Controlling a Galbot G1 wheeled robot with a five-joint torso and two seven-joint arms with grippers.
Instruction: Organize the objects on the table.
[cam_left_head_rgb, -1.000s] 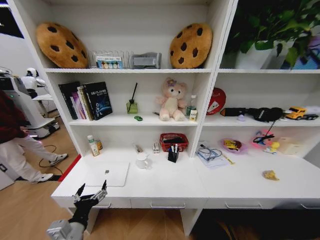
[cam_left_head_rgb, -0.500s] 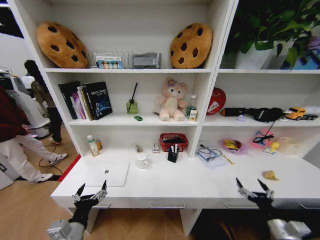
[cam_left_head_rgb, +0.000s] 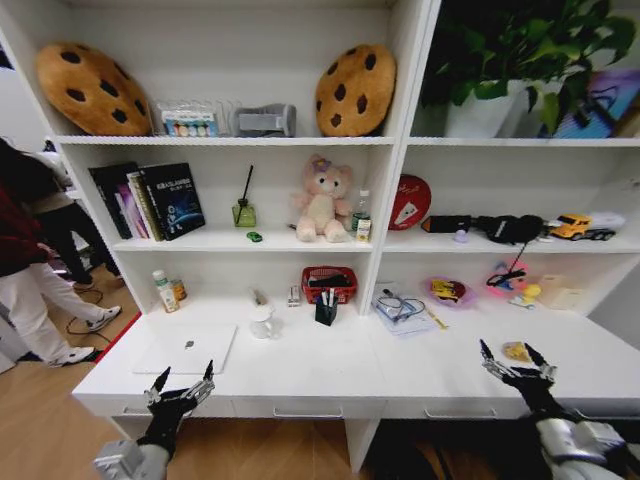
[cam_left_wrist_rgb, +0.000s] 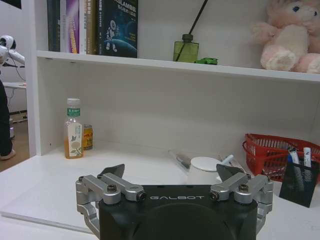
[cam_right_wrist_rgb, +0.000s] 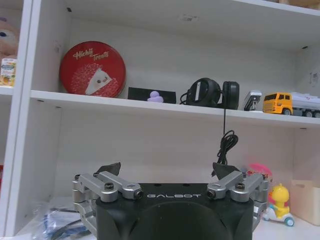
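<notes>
The long white table (cam_left_head_rgb: 330, 370) carries a silver laptop (cam_left_head_rgb: 188, 347) at its left, a black pen cup (cam_left_head_rgb: 325, 312) with pens in the middle and a yellow scrap (cam_left_head_rgb: 516, 351) at the right. A tiny green toy car (cam_left_head_rgb: 254, 237) sits on the shelf above. My left gripper (cam_left_head_rgb: 182, 382) is open at the table's front edge, just before the laptop. My right gripper (cam_left_head_rgb: 513, 357) is open at the front right, its fingertips framing the yellow scrap from the near side. The left wrist view shows the left gripper (cam_left_wrist_rgb: 170, 172) facing the space between the juice bottle and the white mug.
A white mug (cam_left_head_rgb: 262, 322) and a red basket (cam_left_head_rgb: 328, 283) stand near the pen cup, a juice bottle (cam_left_head_rgb: 161, 291) at the back left, papers with glasses (cam_left_head_rgb: 400, 308) right of centre. The right gripper (cam_right_wrist_rgb: 167, 168) faces headphones (cam_right_wrist_rgb: 210, 92) and a red tin (cam_right_wrist_rgb: 92, 69).
The camera has turned a little right, shifting the whole picture left. My right gripper rose into view and now stands higher, close to the yellow scrap. The left gripper has held still.
</notes>
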